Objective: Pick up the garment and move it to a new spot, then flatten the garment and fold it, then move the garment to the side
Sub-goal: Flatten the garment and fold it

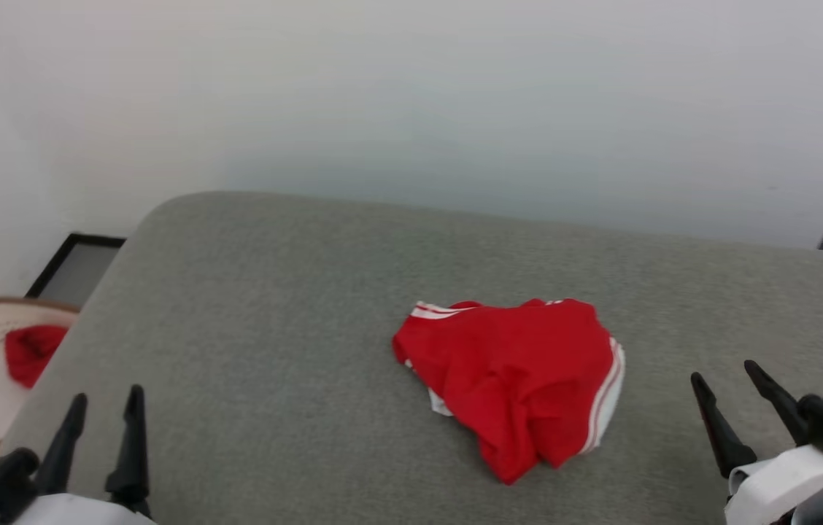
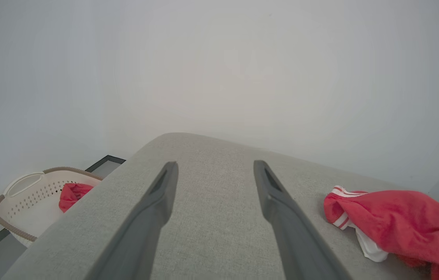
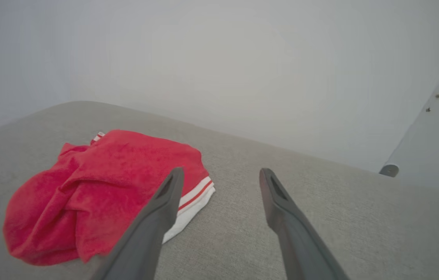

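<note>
garment lies crumpled — red, white-striped trim; left claw and right claw spread, empty.

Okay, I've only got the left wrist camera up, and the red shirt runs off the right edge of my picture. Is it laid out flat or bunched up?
Observer: Bunched up. In the head view the whole garment is a crumpled heap on the grey fabric surface, with striped trim down its right side.
Operator: Where's the right gripper relative to it?
Observer: The right gripper is open and empty. It sits apart from the heap, to its right and nearer the robot.
Operator: Anything past the shirt on that side?
Observer: The right wrist view shows bare fabric there. Beyond the far edge is the rounded end of a grey rod.
</note>
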### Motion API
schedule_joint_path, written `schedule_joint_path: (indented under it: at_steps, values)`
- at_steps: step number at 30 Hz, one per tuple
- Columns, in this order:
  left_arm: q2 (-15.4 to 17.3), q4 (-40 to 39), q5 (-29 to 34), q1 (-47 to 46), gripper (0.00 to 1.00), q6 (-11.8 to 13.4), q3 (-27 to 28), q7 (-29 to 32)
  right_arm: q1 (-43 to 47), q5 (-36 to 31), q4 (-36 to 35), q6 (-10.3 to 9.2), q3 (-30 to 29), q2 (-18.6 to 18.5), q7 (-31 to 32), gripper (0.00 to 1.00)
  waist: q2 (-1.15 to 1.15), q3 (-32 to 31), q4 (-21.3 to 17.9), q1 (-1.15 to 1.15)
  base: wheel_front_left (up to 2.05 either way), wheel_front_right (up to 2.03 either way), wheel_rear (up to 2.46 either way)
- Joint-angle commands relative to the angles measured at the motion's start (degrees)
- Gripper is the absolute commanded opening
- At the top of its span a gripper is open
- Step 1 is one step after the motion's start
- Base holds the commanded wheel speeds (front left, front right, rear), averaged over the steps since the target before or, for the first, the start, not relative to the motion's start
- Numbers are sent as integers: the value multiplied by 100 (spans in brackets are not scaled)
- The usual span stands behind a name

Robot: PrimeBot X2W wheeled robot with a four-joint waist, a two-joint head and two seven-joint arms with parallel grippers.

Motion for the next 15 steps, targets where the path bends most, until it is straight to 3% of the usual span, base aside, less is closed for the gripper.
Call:
schedule_joint_path:
  at_steps: [1, 15]
  values:
    - [-31, 22, 42, -43, 100, 23, -25, -16, -73, 75, -3, -6, 35, -46, 72, 100, 0, 158, 276, 0, 0, 0, 0]
    - [-589, 441, 175, -748, 100, -168, -381, -148, -776, 925, 139, -6, 343, -591, 2335, 100, 0, 1097, 972, 0, 0, 0, 0]
